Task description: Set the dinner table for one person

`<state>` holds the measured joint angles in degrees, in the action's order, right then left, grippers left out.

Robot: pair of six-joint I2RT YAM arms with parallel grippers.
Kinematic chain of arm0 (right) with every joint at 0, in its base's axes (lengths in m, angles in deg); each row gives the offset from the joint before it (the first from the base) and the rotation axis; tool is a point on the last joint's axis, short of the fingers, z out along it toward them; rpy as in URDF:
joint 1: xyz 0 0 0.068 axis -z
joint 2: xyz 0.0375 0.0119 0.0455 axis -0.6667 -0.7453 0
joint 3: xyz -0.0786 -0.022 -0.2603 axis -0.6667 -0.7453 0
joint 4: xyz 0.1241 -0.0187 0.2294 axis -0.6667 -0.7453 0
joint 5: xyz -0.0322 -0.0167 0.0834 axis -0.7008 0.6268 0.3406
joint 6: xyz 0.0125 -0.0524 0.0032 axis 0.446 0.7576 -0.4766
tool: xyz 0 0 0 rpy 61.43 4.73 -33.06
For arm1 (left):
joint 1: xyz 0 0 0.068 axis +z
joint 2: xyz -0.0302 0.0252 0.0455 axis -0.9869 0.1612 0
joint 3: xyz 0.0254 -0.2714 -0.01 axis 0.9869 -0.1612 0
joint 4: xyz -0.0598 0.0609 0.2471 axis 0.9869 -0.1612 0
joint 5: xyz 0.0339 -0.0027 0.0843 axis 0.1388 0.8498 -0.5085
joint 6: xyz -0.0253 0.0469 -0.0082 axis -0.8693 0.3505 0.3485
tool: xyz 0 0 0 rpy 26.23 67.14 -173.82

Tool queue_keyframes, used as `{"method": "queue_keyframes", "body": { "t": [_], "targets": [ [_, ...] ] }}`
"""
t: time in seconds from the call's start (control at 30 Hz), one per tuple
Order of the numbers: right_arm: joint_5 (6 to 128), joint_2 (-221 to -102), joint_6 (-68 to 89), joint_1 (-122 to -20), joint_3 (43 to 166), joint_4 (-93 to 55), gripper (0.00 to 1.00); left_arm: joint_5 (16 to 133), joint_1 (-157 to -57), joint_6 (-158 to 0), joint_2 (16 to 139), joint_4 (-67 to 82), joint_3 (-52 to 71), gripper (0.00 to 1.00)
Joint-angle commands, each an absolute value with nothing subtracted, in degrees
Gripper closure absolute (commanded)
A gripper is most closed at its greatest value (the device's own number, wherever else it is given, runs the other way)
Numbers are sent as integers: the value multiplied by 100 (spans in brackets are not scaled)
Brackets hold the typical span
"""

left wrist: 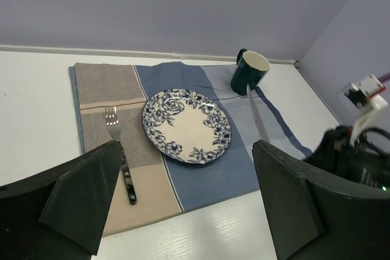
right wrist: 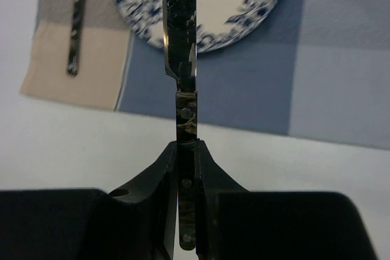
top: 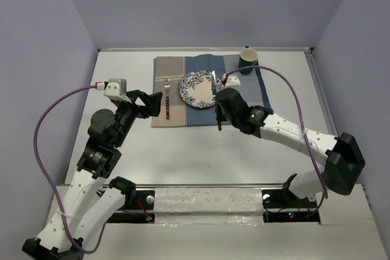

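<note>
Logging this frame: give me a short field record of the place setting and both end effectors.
placemat: striped cloth on the dinner table
plate: mid-placemat, empty
fork: on the placemat, left of the plate
mug: upright, at the placemat's far right
knife: gripped by its handle in the right end effector, blade pointing away beside the plate's right edge, not yet laid down
left end effector: open, empty, held high above the table
</note>
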<state>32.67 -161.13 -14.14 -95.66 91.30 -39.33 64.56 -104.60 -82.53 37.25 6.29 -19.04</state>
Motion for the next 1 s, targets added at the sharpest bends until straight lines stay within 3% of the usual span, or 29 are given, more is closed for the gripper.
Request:
{"method": "queue_keyframes", "body": {
  "t": [0.0,0.3,0.47,0.97],
  "targets": [
    [3554,-16303,-317,-8543,9329,-2970,100,6542,-10419,-8133,3655,914,-1981,1],
    [4512,-17479,624,-6978,10022,-2653,100,6569,-10419,-8124,3584,931,-1981,1],
    [5057,-17999,748,-6608,10348,-2592,100,6577,-10410,-8124,3576,931,-1981,1],
    [5155,-19046,520,-6326,10621,-2706,100,6577,-10410,-8115,3584,940,-1990,1]
  ]
}}
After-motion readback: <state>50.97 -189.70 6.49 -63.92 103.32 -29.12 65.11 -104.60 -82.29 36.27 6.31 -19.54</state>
